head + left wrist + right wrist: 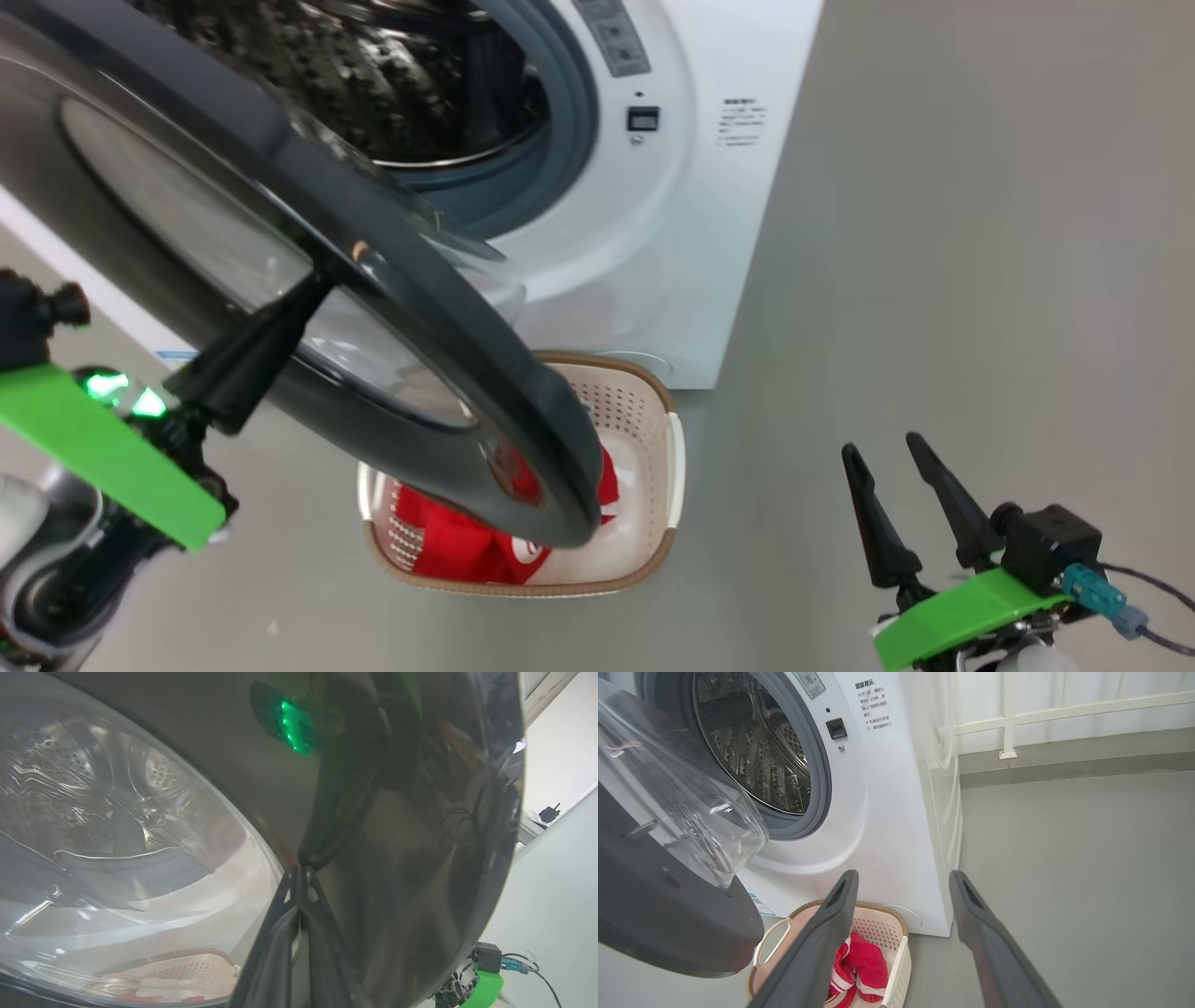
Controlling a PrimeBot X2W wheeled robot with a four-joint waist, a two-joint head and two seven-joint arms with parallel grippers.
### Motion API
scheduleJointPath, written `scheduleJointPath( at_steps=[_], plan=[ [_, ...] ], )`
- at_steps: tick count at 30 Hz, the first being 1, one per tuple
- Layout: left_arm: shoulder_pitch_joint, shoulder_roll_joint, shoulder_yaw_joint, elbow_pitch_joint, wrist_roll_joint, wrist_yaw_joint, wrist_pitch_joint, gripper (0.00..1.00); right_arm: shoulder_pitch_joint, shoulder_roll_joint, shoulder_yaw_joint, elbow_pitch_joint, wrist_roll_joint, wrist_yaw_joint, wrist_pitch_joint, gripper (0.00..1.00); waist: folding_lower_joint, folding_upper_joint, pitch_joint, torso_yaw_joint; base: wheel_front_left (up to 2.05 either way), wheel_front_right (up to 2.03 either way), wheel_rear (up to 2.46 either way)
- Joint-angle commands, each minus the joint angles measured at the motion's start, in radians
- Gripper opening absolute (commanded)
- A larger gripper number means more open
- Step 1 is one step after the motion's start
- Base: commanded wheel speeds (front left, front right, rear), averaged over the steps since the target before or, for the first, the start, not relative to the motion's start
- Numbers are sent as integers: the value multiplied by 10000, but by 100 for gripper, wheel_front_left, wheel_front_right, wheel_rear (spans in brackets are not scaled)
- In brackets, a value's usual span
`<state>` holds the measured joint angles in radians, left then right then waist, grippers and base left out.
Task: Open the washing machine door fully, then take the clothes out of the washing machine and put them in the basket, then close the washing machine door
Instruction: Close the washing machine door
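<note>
The red garment with white trim [448, 546] lies in the small cream perforated basket with the brown woven-look rim [665, 439], which sits on the grey floor [934, 280] just in front of the big white front-loading washing machine [672, 233]. What I can see of the perforated steel drum [392, 84] looks empty, so I'd say only closing is left.

The large round door with the glossy black rim and domed glass [187, 205] stands partly open, with its free edge hanging over the basket. The left end effector [313, 285] is closed, holding nothing. Its joined tips press on the door's outer face where the black rim meets the glass. The right end effector [882, 448] has its fingers spread and empty, well above the floor and well apart from the door.

The risk, as I see it, is that narrow point of contact on a slick, curved surface. If the push runs off-line, the tips could skid across the gloss and the door could hang ajar. A weak push may also fail to catch the latch. I can't tell how much room the door's lower edge has above the basket rim, so it might clip and shove the basket.
</note>
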<state>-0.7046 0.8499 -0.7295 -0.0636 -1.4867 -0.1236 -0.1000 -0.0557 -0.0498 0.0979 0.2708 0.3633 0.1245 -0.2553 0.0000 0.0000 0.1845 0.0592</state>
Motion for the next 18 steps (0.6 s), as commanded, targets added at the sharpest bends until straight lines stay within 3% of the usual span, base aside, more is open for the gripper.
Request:
scheduleJointPath(
  at_steps=[1,18],
  plan=[
    [-718,300,380,50,156,-71,-116,0,-416,-6,242,-289,95,62,-65,100,0,0,243,-328,0,0,0],
    [-2288,-29,-274,1510,322,-71,-448,0,-797,-5,399,-394,504,62,-65,100,0,0,864,-1403,0,0,0]
  ],
)
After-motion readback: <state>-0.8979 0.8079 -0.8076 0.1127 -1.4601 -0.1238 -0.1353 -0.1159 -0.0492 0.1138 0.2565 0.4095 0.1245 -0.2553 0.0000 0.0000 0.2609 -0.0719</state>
